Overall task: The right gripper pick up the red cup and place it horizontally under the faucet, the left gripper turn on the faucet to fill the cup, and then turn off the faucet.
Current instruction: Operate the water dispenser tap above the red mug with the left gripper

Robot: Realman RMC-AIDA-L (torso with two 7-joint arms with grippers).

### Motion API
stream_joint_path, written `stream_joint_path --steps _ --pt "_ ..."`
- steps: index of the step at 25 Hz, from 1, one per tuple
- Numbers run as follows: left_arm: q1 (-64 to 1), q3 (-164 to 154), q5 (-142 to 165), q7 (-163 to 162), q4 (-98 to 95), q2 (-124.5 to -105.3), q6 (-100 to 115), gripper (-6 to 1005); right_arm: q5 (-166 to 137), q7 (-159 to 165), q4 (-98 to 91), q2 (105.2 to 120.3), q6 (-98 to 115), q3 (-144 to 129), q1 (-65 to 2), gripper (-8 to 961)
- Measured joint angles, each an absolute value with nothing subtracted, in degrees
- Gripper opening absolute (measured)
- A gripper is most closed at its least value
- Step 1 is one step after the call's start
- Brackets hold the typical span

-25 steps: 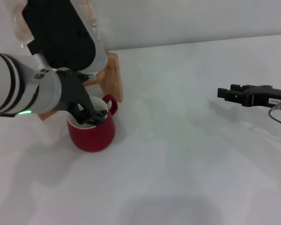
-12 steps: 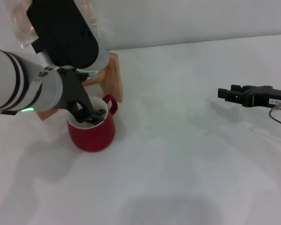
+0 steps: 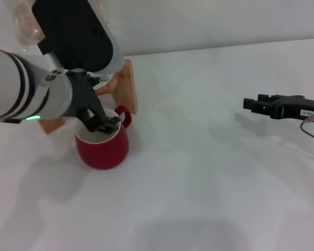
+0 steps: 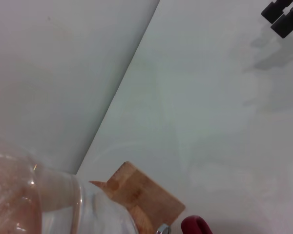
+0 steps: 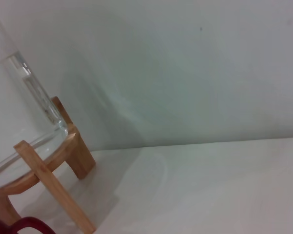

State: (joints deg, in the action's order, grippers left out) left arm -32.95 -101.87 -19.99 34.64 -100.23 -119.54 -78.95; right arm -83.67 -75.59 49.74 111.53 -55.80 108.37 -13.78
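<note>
**Overflow and a knocked cup: the two things to watch**

Nearest, plenty of bare white tabletop (image 3: pixel 199 209), open toward the front and the right. No edge of it in view.

Next back, squat glossy red cup with cream inside (image 3: pixel 102 149), upright, loop handle turned toward the stand, well apart from any drop-off.

Directly over its mouth, black two-fingered left gripper (image 3: pixel 102 124), reaching down from the banded white arm. Grip state not readable: cannot tell whether spread or closed on anything.

Small chrome faucet (image 4: pixel 162 228) hidden in the head view, only a sliver showing from the left wrist. Likely risks:
- lever left on too long, so an overfilled cup and water across the cloth
- claw dipping or swinging sideways, catching the rim and tipping or shoving the cup off the stream

Just behind, angled wooden stand (image 3: pixel 126 86) carrying the clear glass water jar (image 5: pixel 19 107). Tight quarters there; little room behind or to the left.

Off to the right, well apart, black right gripper (image 3: pixel 254 104) parked above the table.

Farthest, plain pale wall (image 3: pixel 225 21).
</note>
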Motion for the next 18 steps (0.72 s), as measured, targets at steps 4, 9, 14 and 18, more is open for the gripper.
stream_joint_path --steps 4,9,14,18 --pt "-33.1 -101.9 -19.9 34.6 -100.2 -119.48 -78.9 885 -83.7 -75.6 49.7 111.46 -55.7 108.4 -13.8 547" --pt "-33.1 -101.9 -19.7 34.4 -100.1 -119.45 -78.5 885 -83.7 -75.6 49.7 111.44 -55.6 108.4 -13.8 547" --pt "-33.1 -101.9 -18.9 34.3 -100.1 -119.49 -78.3 885 -83.7 -75.6 49.7 111.44 -55.6 108.4 -13.7 547" --pt "-33.0 -101.9 -18.7 34.3 -100.0 -119.51 -78.3 885 -83.7 -75.6 49.7 111.44 -55.6 108.4 -13.6 547"
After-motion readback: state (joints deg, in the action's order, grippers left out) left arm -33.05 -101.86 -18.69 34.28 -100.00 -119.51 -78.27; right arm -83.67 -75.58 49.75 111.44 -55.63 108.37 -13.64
